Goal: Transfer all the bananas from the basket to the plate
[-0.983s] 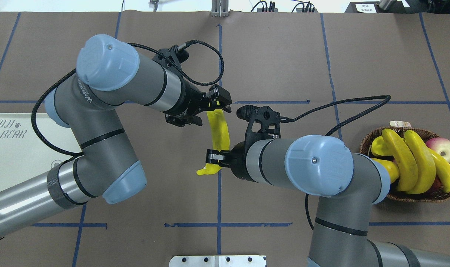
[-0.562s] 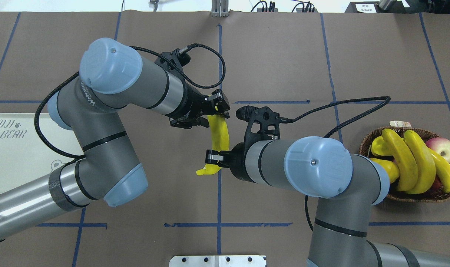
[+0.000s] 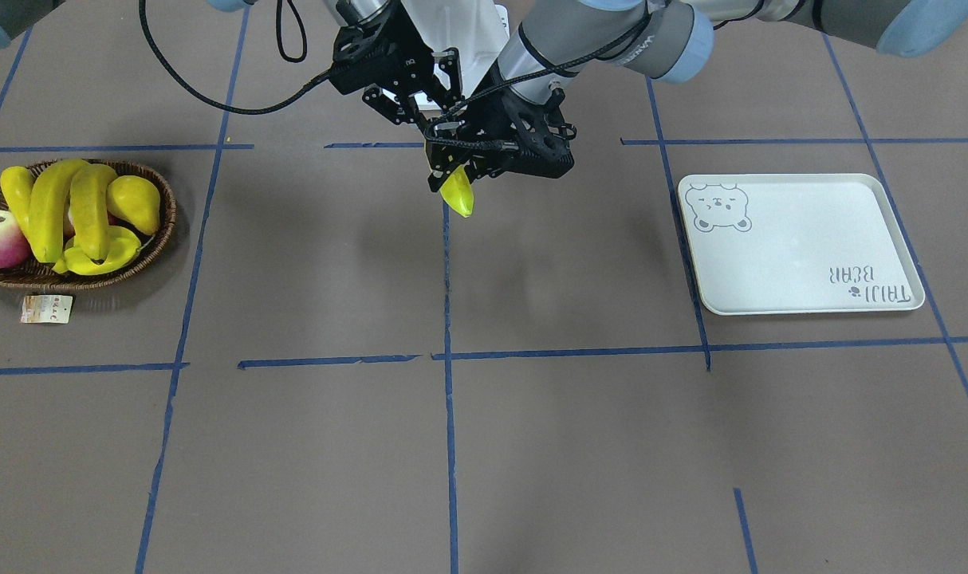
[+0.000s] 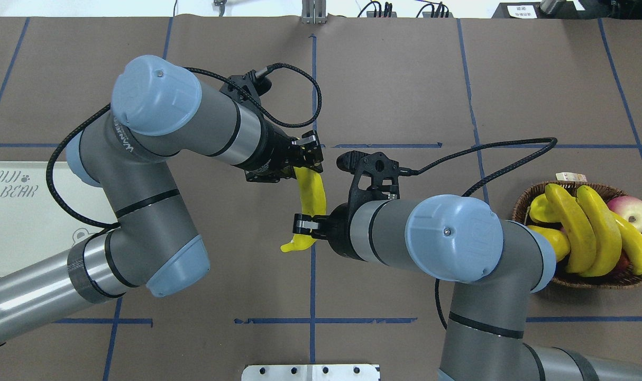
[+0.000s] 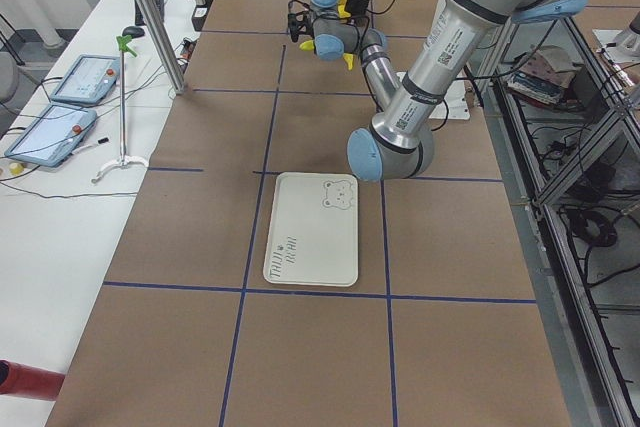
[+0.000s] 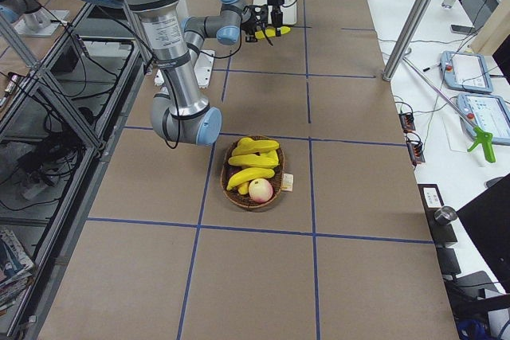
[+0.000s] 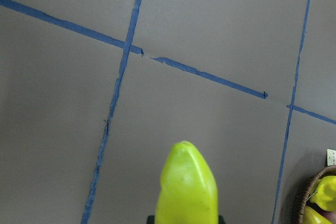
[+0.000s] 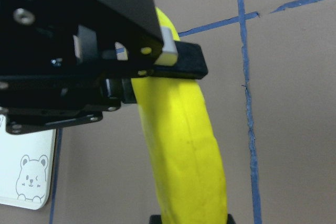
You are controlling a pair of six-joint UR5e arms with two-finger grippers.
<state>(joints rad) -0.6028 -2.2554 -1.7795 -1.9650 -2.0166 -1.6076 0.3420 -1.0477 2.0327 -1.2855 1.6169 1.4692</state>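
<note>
Clamping one banana [image 4: 313, 193] at its top end with the left gripper [image 4: 305, 160], closed tight on it, dead centre of the overhead view. Pinching the same banana lower down with the right gripper [image 4: 304, 225], also closed on it, yellow tip poking out lower left. Held in the air over the blue tape [image 4: 312, 286] cross. Showing three more bananas [image 4: 575, 227] in the basket [image 4: 596, 281] at the right edge beside an apple [image 4: 630, 209]. Leaving the plate [image 4: 25, 233] at the left edge, well apart
</note>
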